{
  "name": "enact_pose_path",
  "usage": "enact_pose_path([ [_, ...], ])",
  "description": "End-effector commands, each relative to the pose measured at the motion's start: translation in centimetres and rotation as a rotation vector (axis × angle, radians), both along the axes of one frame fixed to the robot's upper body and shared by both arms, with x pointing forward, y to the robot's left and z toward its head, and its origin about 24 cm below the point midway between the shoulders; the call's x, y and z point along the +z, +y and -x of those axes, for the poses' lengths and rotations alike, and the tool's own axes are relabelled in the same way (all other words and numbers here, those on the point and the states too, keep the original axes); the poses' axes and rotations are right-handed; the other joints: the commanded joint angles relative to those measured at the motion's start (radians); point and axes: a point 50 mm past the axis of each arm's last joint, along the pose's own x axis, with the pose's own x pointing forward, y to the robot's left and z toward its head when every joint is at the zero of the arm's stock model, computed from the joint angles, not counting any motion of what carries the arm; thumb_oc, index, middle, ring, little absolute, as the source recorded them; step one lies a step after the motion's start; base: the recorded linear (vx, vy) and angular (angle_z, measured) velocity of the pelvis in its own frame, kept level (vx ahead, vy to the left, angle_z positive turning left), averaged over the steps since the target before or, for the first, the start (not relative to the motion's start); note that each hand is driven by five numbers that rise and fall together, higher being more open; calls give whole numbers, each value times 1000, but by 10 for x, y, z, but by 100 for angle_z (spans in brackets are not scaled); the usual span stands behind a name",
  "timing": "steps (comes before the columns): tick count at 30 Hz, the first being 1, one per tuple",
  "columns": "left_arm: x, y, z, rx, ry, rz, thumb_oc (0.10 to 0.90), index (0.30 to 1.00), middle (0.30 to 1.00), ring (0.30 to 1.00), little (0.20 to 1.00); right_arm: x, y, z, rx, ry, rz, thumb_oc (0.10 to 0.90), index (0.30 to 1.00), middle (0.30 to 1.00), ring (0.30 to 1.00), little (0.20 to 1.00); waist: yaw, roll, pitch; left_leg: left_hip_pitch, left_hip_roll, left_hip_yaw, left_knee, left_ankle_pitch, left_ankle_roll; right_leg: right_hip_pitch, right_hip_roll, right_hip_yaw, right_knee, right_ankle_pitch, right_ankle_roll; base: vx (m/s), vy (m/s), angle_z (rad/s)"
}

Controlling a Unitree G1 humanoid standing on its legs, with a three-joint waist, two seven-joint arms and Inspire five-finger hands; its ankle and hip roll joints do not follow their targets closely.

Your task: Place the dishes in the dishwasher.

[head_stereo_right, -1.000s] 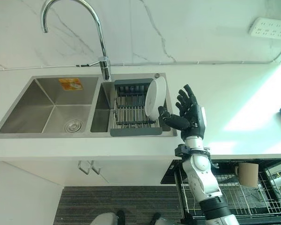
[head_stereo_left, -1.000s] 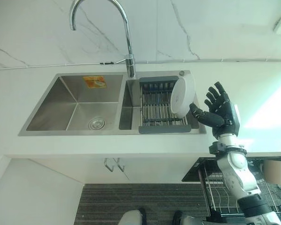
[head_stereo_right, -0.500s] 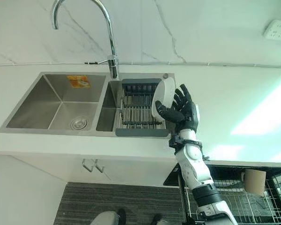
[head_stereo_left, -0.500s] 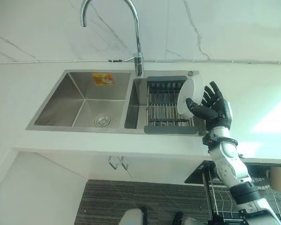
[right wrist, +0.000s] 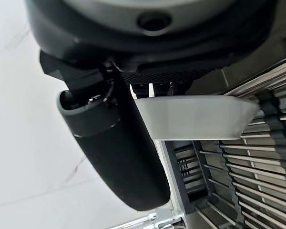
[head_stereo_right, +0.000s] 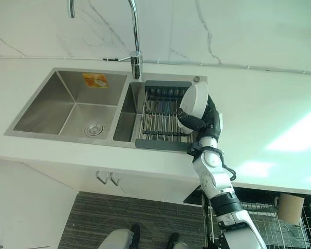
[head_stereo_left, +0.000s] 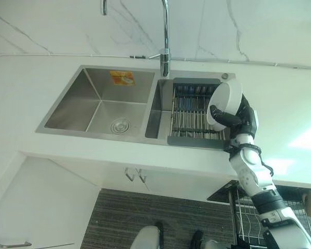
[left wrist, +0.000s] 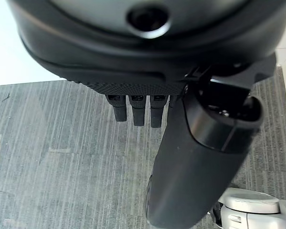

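A white dish (head_stereo_left: 225, 101) stands on edge in the dark drying rack (head_stereo_left: 189, 111) set in the sink's right basin. My right hand (head_stereo_left: 244, 120) is at the dish's right rim, its thumb curled across the front face and its fingers behind. In the right wrist view the dish (right wrist: 195, 117) sits between the thumb (right wrist: 114, 148) and the fingers. My left hand (left wrist: 133, 57) hangs over the grey floor with its fingers relaxed and nothing in it.
The steel sink (head_stereo_left: 101, 104) has a bare left basin with a drain, and a tall faucet (head_stereo_left: 165, 52) behind the divider. White counter surrounds it. The pulled-out dishwasher rack (head_stereo_right: 269, 212) lies low at the right, with a brown mug (head_stereo_right: 286, 207) in it.
My right hand has gone from spread open beside the dish to still open around its rim, thumb over the front. The camera has also shifted, moving the sink in the picture.
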Motion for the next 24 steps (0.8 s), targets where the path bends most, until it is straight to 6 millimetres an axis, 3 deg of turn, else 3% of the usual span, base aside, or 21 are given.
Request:
enact_pose_path([
  [1, 5, 25, 25, -31, 101, -70, 800, 900, 900, 900, 900, 61, -1, -12, -22, -217, 31, 400, 300, 300, 300, 300, 16, -3, -31, 21, 52, -12, -28, -47, -58, 62, -58, 12, 18, -133, 55, 0, 0, 0],
  [13, 5, 24, 24, -51, 89, -74, 800, 900, 900, 900, 900, 73, -10, -8, -158, -321, 129, 400, 300, 300, 300, 300, 24, 0, -30, 27, 48, -10, -28, -49, -54, 67, -64, 8, 18, -131, 59, -2, 2, 1],
  [24, 6, 29, 11, -13, -16, -134, 800, 900, 900, 900, 900, 97, 24, 25, -7, -660, 32, 400, 300, 300, 300, 300, -13, -13, -36, 66, 55, 27, -28, -65, -42, 66, -51, 46, 18, -130, 60, -14, -12, -7],
])
